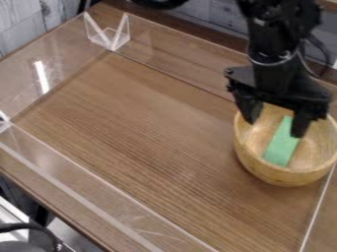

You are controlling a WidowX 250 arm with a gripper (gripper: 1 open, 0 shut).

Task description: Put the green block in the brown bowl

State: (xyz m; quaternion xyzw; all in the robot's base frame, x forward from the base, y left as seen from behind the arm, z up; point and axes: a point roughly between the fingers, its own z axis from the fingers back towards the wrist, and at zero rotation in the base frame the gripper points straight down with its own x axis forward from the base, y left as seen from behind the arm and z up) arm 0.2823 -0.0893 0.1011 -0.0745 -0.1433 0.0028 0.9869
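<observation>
The green block lies tilted inside the brown bowl, which stands at the right side of the wooden table. My gripper hovers just above the bowl's far rim, fingers spread wide apart and open, with nothing between them. The block rests free in the bowl, below and slightly right of the fingertips. The black arm rises from the gripper toward the top right.
Clear acrylic walls fence the wooden tabletop on all sides. A small clear bracket stands at the far left corner. The bowl sits close to the right wall.
</observation>
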